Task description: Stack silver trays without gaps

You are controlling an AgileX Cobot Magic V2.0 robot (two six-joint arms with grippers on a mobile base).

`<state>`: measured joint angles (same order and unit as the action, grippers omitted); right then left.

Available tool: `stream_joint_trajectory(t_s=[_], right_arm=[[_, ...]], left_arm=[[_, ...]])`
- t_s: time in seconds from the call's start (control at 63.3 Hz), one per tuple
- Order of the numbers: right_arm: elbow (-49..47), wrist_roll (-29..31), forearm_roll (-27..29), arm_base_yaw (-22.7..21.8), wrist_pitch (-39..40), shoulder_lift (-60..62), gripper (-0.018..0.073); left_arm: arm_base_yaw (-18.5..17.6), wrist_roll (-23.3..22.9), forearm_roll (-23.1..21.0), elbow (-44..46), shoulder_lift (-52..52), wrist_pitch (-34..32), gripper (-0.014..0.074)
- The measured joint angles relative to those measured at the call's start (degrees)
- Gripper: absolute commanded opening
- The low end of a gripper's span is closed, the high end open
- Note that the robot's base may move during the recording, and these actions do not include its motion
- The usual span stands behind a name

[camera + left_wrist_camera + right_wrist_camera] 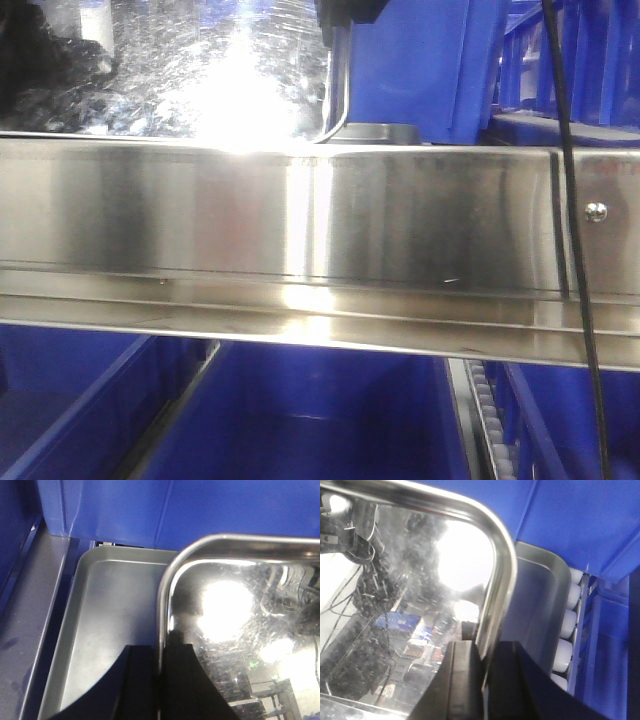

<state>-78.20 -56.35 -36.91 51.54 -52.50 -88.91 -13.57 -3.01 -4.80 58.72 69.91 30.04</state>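
Observation:
A shiny silver tray is held tilted above a second, duller silver tray that lies below it. My left gripper is shut on the upper tray's left rim, one finger inside and one outside. On the opposite rim, my right gripper is shut the same way on the upper tray. The lower tray shows to the right of that rim. In the front view the upper tray fills the top left, its bottom glaring with reflected light.
A long steel rail with a screw crosses the front view. Blue bins stand close behind the trays, with more bins below the rail. White rollers run beside the lower tray. A black cable hangs at the right.

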Motion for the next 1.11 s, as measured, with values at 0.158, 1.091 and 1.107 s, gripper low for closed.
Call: stream_joint_trajectory(t_s=[0.158,1.091,1.107], right_arm=[[0.0,0.1,-0.1,0.0,0.3,0.0,-0.0079],[0.0,0.0,-0.3,0.0,-0.2,0.0,-0.0070],[0.0,0.0,-0.3,0.0,-0.2,0.0,-0.0060]], left_arm=[[0.0,0.0,0.2,0.0,0.0,0.0,-0.0014],[0.0,0.0,1.9,0.0,0.0,-3.3,0.0194],[0.0,0.0,1.9,0.0,0.0,-3.3,0.0194]])
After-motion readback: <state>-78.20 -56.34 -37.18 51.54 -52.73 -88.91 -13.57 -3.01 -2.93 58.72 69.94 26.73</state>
